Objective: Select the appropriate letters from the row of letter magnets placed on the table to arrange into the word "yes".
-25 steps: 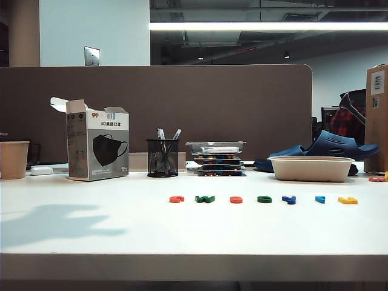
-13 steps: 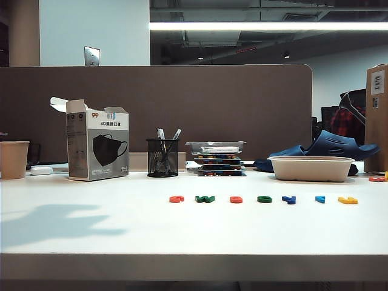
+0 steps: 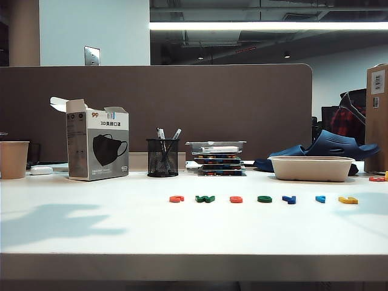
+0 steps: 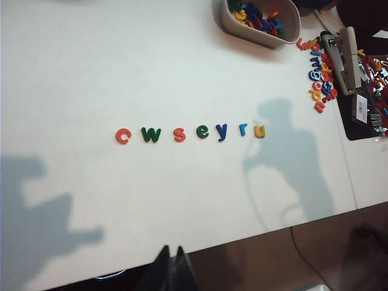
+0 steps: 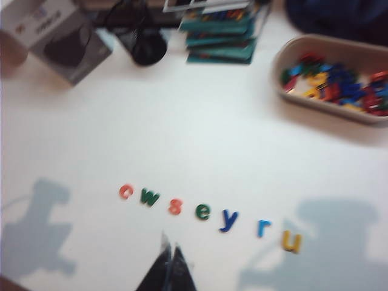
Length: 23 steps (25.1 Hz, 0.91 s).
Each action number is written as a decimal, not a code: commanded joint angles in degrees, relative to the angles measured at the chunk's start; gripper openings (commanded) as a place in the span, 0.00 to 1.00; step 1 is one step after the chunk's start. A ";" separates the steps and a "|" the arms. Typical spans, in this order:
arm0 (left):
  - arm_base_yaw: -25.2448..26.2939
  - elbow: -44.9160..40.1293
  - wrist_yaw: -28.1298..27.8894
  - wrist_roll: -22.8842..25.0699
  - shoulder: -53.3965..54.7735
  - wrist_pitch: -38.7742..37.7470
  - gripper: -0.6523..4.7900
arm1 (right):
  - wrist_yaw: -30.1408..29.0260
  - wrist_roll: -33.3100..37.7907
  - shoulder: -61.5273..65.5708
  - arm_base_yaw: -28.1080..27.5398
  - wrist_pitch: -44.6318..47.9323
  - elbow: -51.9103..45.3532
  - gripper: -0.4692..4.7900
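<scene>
Exterior view: on the white worktop the row of seven letters lies in a straight line, right of centre. From left to right it runs orange-red c, dark green w, red s, green e, dark blue y, light blue r and yellow u. All lie flat, with small gaps between them. Behind stand a mask box, a mesh pen cup, a stack of trays and a pale tub. Neither arm shows here, only soft shadows on the worktop.

Left wrist view: the letters read "cwseyru" from above, with s, e and y side by side in the middle. The left pincer hangs off the near edge of the worktop, well apart from the row; its dark fingers meet at the tips, closed on nothing. The tub holds many spare letters, and more lie loose beside it.

Right wrist view: the picture is blurred. The right pincer hovers above the worktop, near the row on its near side, closest to the s. Its fingers are pressed together and hold nothing. The e and y lie just beyond.
</scene>
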 commanded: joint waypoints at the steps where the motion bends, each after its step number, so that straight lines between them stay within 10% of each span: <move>1: -0.02 0.20 -0.24 -0.15 -0.11 0.46 0.11 | -0.31 -0.61 4.52 2.82 -0.98 2.16 0.08; 23: 0.00 0.20 -0.24 -0.15 -0.11 0.46 0.11 | 3.06 -16.17 29.46 8.83 -5.03 2.93 0.22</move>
